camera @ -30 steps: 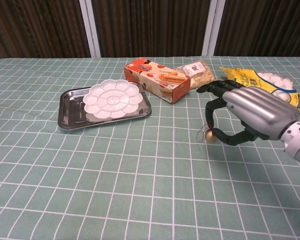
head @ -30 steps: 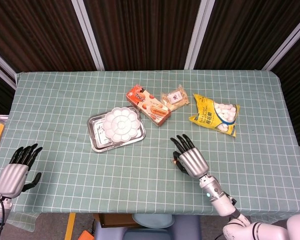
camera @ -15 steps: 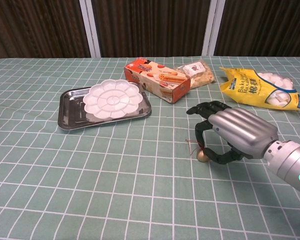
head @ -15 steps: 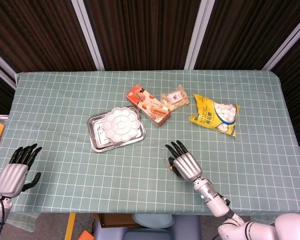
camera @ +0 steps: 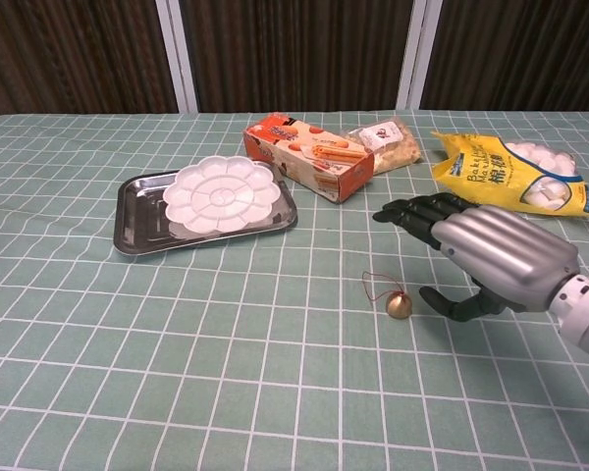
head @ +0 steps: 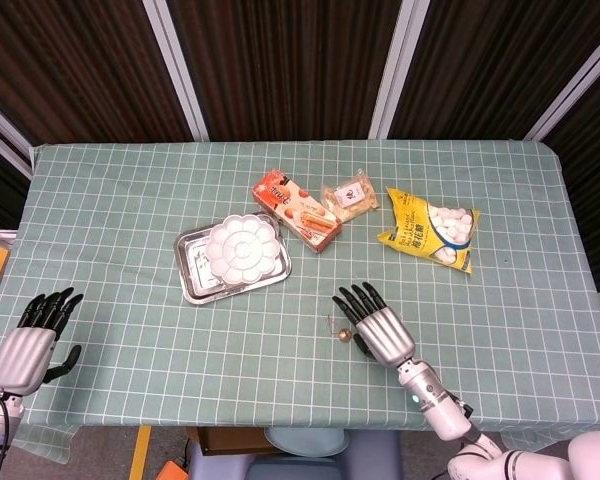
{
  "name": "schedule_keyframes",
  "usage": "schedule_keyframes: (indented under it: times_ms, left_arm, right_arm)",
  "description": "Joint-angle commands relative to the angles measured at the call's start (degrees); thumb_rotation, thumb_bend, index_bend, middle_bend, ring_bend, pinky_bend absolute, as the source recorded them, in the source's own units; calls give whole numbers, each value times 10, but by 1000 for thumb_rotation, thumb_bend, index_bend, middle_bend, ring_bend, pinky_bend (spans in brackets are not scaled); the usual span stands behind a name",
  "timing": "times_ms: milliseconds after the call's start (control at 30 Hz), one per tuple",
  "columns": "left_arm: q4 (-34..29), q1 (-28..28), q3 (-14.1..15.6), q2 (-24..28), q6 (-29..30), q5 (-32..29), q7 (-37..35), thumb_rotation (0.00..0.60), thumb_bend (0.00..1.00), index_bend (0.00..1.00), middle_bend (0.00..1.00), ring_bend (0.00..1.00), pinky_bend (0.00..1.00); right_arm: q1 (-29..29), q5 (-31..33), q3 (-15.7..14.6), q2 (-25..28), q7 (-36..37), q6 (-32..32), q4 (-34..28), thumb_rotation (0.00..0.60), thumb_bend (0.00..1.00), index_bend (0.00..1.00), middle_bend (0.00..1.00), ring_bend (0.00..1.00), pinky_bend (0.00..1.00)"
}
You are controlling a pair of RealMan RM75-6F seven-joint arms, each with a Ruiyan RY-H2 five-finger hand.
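One small bell (camera: 399, 306) lies on the cloth just beside my right hand (camera: 491, 257), thumb side, untouched. With fingers spread and empty, I'd lift straight up, avoiding its cord.

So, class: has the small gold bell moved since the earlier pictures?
Yes. The bell left the right robot hand and now lies on the tablecloth, lower and further from the yellow bag in the chest view.
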Motion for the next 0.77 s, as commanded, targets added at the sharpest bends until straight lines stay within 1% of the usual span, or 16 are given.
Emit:
schedule_keyframes:
  times_ms: [33,67,133,167,233,267,300,367,433,467,500,533,600,767]
  left_arm:
    - [-1,1,0,0,2,1,1,600,416,0,0,0,35]
    - [-1,1,0,0,3,1,1,600,416,0,0,0,35]
    - [-1,3,-1,1,10,3,1,600,417,0,0,0,35]
    - [-1,4,-1,1,12,4,0,600,416,0,0,0,35]
    - [1,7,-2,1,18,5,0,600,416,0,0,0,34]
    - [2,7,-2,0,20,5,-1,600,416,0,0,0,34]
    - [4,8,-4,-1,25,6,-2,600,416,0,0,0,34]
    - [11,11,-8,-6,35,6,2,600,417,0,0,0,33]
    - [11,12,-9,-10,39,6,7,600,419,0,0,0,33]
    - [11,12,-9,-12,41,11,9,600,420,0,0,0,33]
    - [12,11,-8,-14,43,14,13,600,420,0,0,0,33]
    - [12,11,-8,-17,44,15,19,600,420,0,0,0,34]
    - [10,11,-8,-23,47,19,30,600,420,0,0,0,34]
    - [14,9,-5,-31,44,24,48,600,421,0,0,0,34]
  right_arm:
    - [-19,-11,-6,34,-3,33,-43,600,543,147,107,0,0]
    - [-28,-13,-9,48,-9,46,-59,600,543,132,95,0,0]
    - [-63,-11,-21,98,-31,89,-107,600,539,52,44,0,0]
    - [-79,-11,-27,119,-39,109,-126,600,522,21,22,0,0]
    - [-121,-12,-45,168,-55,161,-155,600,472,0,2,0,0]
    - [-134,-13,-50,180,-58,175,-158,600,454,0,0,0,0]
    - [-157,-12,-59,198,-65,203,-156,600,436,0,0,0,0]
    - [-197,0,-67,213,-60,242,-139,600,408,0,0,0,0]
    - [-219,23,-68,225,-56,251,-147,600,391,0,0,0,0]
    - [-219,8,-75,245,-41,250,-161,600,388,0,0,0,0]
    - [-219,-5,-72,254,-17,260,-168,600,386,0,0,0,0]
    - [-222,-11,-65,257,-2,272,-168,600,385,0,0,0,0]
    - [-229,-16,-59,261,7,283,-164,600,383,0,0,0,0]
    - [-229,-13,-59,275,18,253,-172,600,384,0,0,0,0]
